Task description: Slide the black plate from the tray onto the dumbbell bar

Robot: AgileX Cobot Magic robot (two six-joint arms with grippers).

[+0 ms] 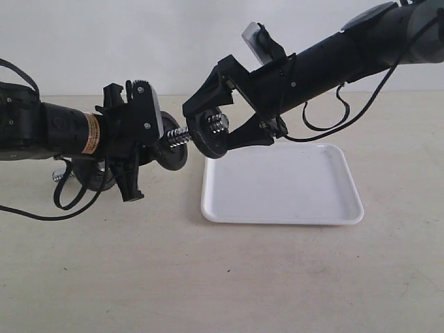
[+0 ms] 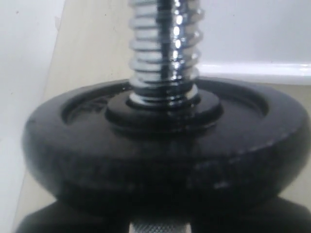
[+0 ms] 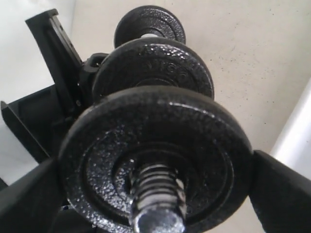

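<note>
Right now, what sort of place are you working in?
Probably a robotics test bench, not a gym: a bare beige tabletop, a plain white wall, and the left gripper holding a dumbbell bar beside a white tray.

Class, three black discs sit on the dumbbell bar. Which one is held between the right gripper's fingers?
The black plate at the dumbbell bar's threaded tip: fingers press its rim on both sides. The middle disc and far disc sit clear of them.

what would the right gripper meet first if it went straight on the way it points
Probably the other black disc already on the dumbbell bar; the black plate held by the right gripper would touch it first.
</note>
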